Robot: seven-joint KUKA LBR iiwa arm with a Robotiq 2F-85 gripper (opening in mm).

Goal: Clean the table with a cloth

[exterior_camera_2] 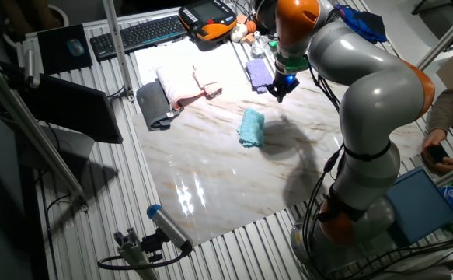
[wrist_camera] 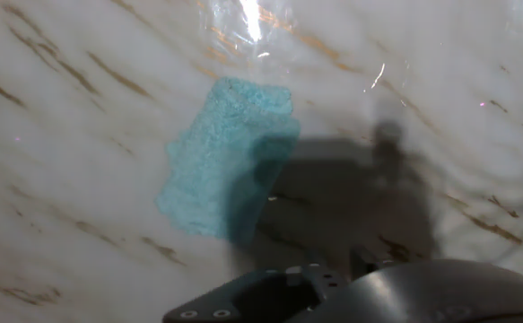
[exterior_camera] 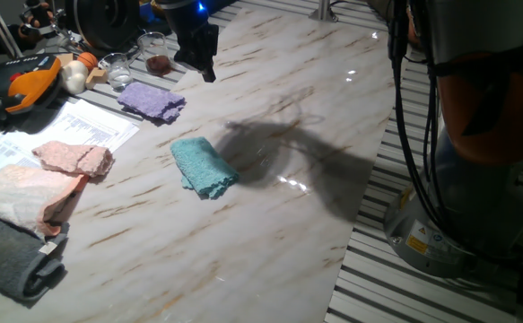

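The teal cloth (exterior_camera: pixel 204 167) lies folded on the white marble table (exterior_camera: pixel 270 233), near its middle. It also shows in the other fixed view (exterior_camera_2: pixel 251 127) and in the hand view (wrist_camera: pixel 225 161), partly in the arm's shadow. My gripper (exterior_camera: pixel 207 70) hangs in the air above the table's far part, beyond the cloth and apart from it. It holds nothing. It also shows in the other fixed view (exterior_camera_2: pixel 280 93). Its dark fingers are shut. The hand view shows only the hand's dark body along the bottom edge.
A purple cloth (exterior_camera: pixel 152 99) lies near the gripper. Pink cloths (exterior_camera: pixel 73 159) and a grey cloth (exterior_camera: pixel 14 258) lie at the table's left end. Glass cups (exterior_camera: pixel 117 68), a paper sheet (exterior_camera: pixel 82 126) and an orange pendant (exterior_camera: pixel 30 82) sit beyond. The arm's base (exterior_camera: pixel 440 224) stands at the right.
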